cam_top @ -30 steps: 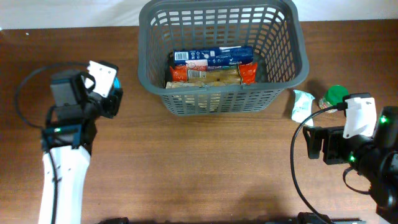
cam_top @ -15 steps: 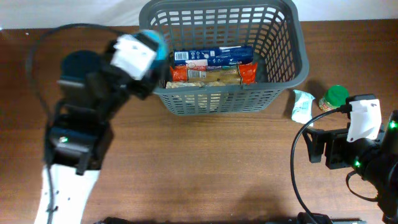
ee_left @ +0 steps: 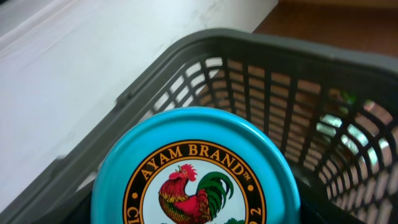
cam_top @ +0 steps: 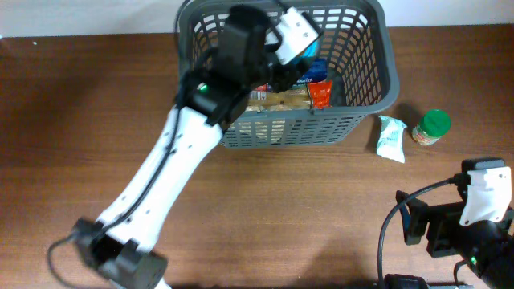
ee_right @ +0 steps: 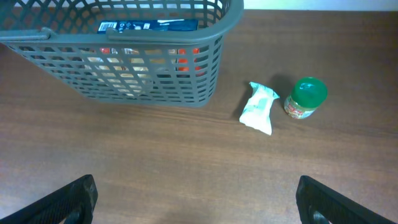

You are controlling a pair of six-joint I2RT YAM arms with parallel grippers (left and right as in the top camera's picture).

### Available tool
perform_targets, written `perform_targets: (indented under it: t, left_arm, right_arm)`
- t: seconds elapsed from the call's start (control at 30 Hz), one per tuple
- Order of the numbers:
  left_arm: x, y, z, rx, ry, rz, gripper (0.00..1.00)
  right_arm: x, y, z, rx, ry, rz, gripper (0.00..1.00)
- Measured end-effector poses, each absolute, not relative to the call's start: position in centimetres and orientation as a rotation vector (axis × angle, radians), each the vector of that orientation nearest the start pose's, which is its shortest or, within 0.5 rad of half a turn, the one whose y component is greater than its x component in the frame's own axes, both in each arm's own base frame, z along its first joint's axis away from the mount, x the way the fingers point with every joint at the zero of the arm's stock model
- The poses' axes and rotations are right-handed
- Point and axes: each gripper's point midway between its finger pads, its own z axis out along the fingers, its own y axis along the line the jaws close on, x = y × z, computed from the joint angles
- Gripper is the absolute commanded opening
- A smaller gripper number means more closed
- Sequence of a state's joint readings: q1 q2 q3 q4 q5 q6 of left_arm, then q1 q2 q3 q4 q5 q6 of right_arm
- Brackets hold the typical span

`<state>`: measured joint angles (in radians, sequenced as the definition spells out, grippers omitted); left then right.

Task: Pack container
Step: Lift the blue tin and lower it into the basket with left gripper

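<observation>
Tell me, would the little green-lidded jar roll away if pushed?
Standing upright, the small round green-lidded jar would probably slide or tip first. Tipped over, its round body would likely roll. It looks stiff, not squashy.

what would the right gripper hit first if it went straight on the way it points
Probably the bare table: the right gripper, open, tilts down at wood short of the white packet and the basket. Depth is unclear.
</observation>
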<state>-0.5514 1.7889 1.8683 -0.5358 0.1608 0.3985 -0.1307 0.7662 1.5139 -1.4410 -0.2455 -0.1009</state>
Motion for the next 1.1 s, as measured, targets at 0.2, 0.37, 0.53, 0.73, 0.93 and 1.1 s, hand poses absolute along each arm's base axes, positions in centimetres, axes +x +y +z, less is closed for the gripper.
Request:
perform_targets:
  t: [0.2, 0.37, 0.53, 0.73, 0.93, 1.1]
  left_arm:
    - [43.6, -35.4, 26.8, 1.198, 1.945, -0.316, 0.27]
    - [42.9, -35.5, 26.1, 1.235, 1.995, -0.316, 0.24]
    - [42.8, -35.4, 26.4, 1.236, 1.997, -0.316, 0.56]
    - [42.6, -35.1, 26.8, 1.239, 2.002, -0.311, 0.85]
    - [41.4, -35.0, 32.2, 1.222, 1.934, -0.326, 0.93]
    - [40.0, -34.0, 34.7, 1.221, 1.932, -0.327, 1.0]
  right_arm:
    - [14.9, 2.3, 34.5, -0.072, 2.285, 0.173, 0.99]
    - [14.7, 2.3, 34.3, -0.064, 2.299, 0.178, 0.99]
    - [14.7, 2.3, 34.3, -0.063, 2.301, 0.179, 0.99]
    - [14.6, 2.3, 34.2, -0.062, 2.307, 0.18, 0.99]
    - [14.6, 2.3, 34.2, -0.062, 2.305, 0.18, 0.99]
    - [14.7, 2.3, 34.3, -0.063, 2.3, 0.179, 0.99]
